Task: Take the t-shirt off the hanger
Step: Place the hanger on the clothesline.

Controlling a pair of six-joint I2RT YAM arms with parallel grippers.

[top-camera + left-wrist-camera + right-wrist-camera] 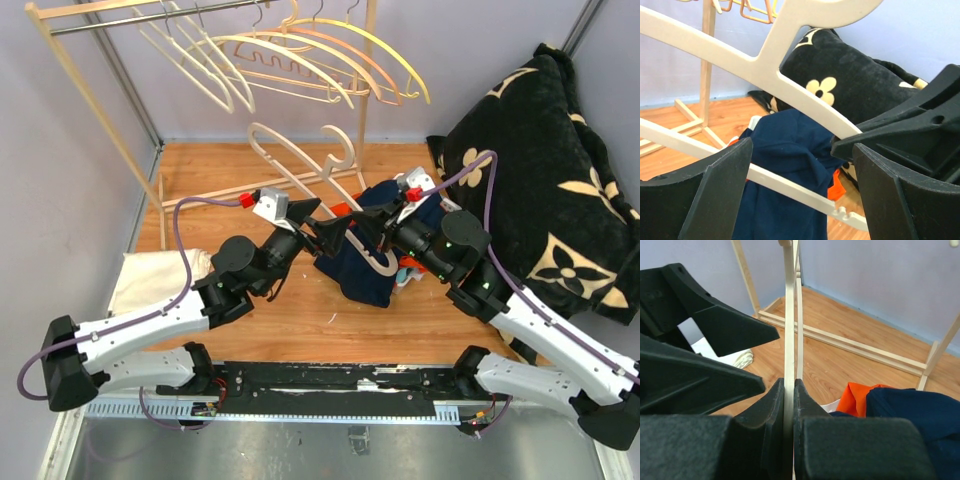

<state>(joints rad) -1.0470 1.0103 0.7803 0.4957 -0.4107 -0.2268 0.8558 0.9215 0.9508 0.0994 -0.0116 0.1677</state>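
Look, the right tool [788, 390] is pinched tight on the cream hanger [765, 70]. The left tool [801, 192] gapes wide around its lower bar, holding nothing. The navy t-shirt [360, 270] lies heaped mid-surface [290, 320] beneath, and looks fully free.

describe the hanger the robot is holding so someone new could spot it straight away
Start at the wooden rack at the back of the table and come forward to the two arms. The cream hanger sits between them, one end reaching over the navy t-shirt, pinched in the right gripper. Unlike the other hangers, it is off the rail.
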